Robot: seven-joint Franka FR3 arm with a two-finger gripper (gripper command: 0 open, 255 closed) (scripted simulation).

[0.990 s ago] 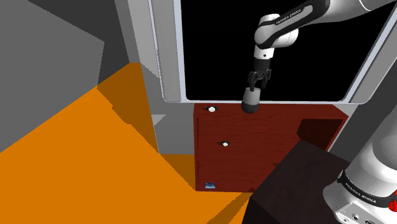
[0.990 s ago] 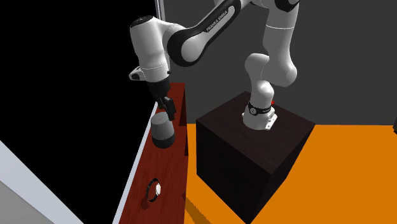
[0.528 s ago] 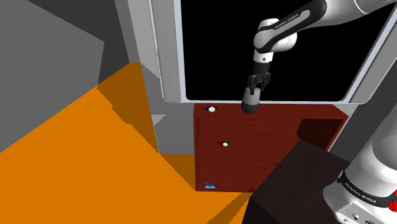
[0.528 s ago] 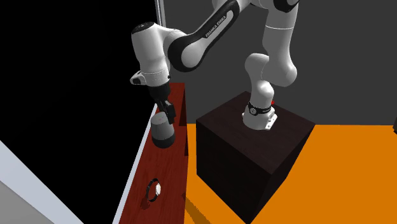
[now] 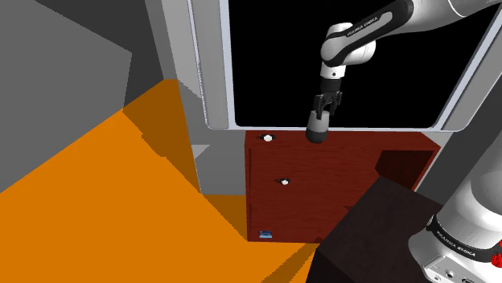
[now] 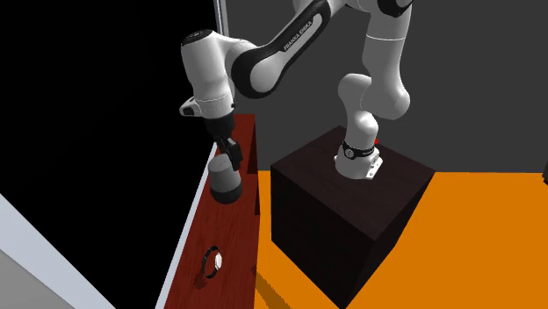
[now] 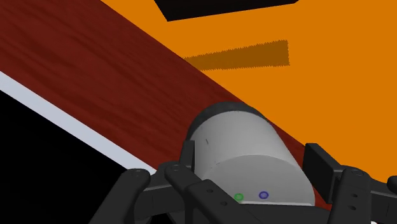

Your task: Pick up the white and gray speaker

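Gripper [image 6: 231,158] is open around the speaker [image 6: 225,183]. The fingers [image 7: 320,168] stand on opposite sides of the pale grey cylinder near its top end, where the two small green and blue dots sit. Most of the body is below the fingertips. It still stands on the red-brown wooden cabinet top [image 6: 230,230] directly underneath, so I'd call the pick not yet done.

Risks as I see them:
- The grip would be high on a smooth round shell, so a fast swing or jerk could let it pivot or slide out between the pads.
- If dropped, it lands on the cabinet top below the gripper. Being a cylinder, it could roll off the edge to the orange floor [image 7: 331,95].
- The small round object [image 6: 212,261] on the same top is well away from the gripper, so no clash is likely.
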